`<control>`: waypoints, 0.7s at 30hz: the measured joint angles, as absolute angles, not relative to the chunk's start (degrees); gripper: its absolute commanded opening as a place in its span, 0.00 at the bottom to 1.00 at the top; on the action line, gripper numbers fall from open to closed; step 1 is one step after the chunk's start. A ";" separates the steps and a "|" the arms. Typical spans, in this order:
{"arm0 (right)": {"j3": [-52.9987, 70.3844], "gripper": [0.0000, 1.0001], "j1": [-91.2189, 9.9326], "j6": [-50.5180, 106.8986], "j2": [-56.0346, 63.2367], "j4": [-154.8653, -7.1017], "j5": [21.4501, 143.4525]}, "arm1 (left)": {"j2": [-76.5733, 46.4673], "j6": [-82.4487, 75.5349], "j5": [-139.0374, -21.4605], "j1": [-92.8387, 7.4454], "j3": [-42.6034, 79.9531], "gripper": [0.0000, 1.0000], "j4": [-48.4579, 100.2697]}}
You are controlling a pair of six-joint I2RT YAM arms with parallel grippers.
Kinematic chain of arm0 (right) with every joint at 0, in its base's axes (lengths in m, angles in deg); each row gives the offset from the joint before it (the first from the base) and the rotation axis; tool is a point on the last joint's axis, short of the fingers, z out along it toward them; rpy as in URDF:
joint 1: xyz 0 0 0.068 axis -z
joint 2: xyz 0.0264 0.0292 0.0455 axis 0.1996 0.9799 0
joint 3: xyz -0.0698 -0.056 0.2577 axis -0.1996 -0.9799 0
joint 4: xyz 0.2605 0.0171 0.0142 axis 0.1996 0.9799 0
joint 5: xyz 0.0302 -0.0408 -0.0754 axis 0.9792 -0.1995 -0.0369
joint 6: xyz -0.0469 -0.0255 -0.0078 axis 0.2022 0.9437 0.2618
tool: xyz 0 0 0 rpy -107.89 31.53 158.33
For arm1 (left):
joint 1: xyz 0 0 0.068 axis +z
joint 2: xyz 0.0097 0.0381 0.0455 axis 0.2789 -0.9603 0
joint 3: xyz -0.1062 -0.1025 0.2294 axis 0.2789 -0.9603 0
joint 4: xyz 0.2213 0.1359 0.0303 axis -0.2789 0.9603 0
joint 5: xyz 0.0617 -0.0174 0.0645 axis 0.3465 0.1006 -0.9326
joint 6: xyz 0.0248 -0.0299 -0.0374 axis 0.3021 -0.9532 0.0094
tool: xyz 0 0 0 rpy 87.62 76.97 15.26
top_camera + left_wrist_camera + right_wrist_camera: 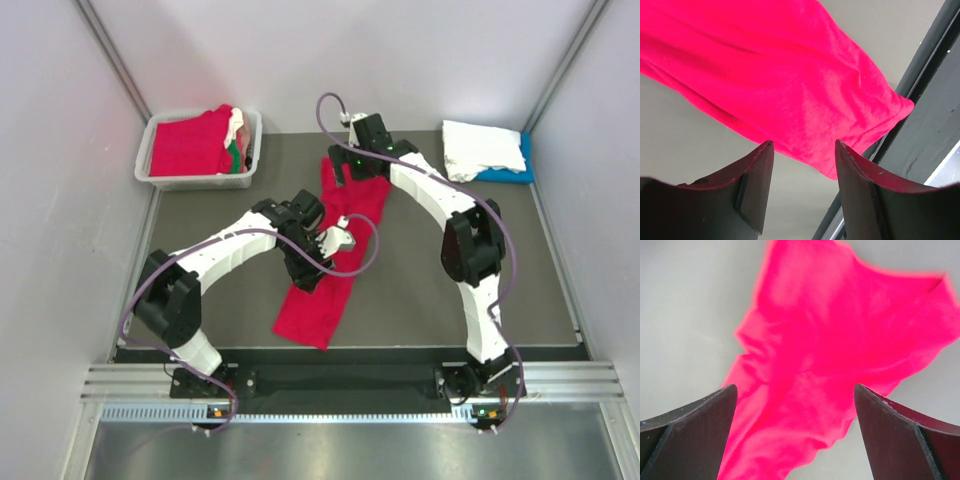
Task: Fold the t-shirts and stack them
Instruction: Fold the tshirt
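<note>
The shirt (335, 262) lies rumpled in a long strip across the bench (420, 290). Expect light, limp cloth that sags and bunches. Pinch hem corners or edges. The left gripper (804, 150) and right gripper (795, 390) hover above it, jaws apart and empty.

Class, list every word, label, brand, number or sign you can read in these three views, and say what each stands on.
None: no text can be read in any view.
The red shirt, the tub, the white shirt, the blue shirt and the table show no print, label or number.
</note>
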State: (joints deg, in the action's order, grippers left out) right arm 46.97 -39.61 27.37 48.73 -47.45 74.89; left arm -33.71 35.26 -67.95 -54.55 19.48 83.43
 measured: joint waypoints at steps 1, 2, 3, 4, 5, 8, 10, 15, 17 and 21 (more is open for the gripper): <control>47.14 1.00 -40.27 28.00 47.18 -47.49 74.19 | -33.60 35.28 -67.93 -54.46 19.48 0.57 83.58; 47.58 1.00 -40.84 28.50 46.09 -47.41 73.60 | -33.53 35.28 -67.95 -54.35 19.48 0.57 83.62; 48.67 1.00 -41.45 28.85 45.35 -47.03 72.99 | -33.53 35.28 -67.98 -54.33 19.45 0.57 83.65; 50.03 1.00 -41.82 28.98 45.08 -46.77 72.46 | -33.53 35.28 -68.00 -54.33 19.43 0.57 83.62; 50.88 1.00 -42.00 28.98 44.86 -46.86 72.02 | -33.45 35.28 -68.02 -54.33 19.28 0.57 83.58; 48.61 1.00 -42.06 28.33 43.38 -47.27 70.71 | -32.66 35.26 -68.22 -54.30 18.45 0.57 83.60; 44.26 1.00 -42.06 27.32 42.15 -47.69 70.08 | -31.63 35.26 -68.37 -54.20 17.95 0.57 83.60; 34.22 1.00 -42.17 25.38 42.18 -47.43 70.12 | -29.99 35.26 -68.46 -54.11 17.49 0.57 83.54; 32.04 1.00 -42.17 24.79 42.61 -47.30 70.21 | -29.99 35.24 -68.57 -54.11 17.46 0.57 83.52; 31.64 1.00 -42.17 24.35 43.77 -47.86 70.36 | -29.99 35.24 -68.63 -54.11 17.42 0.57 83.52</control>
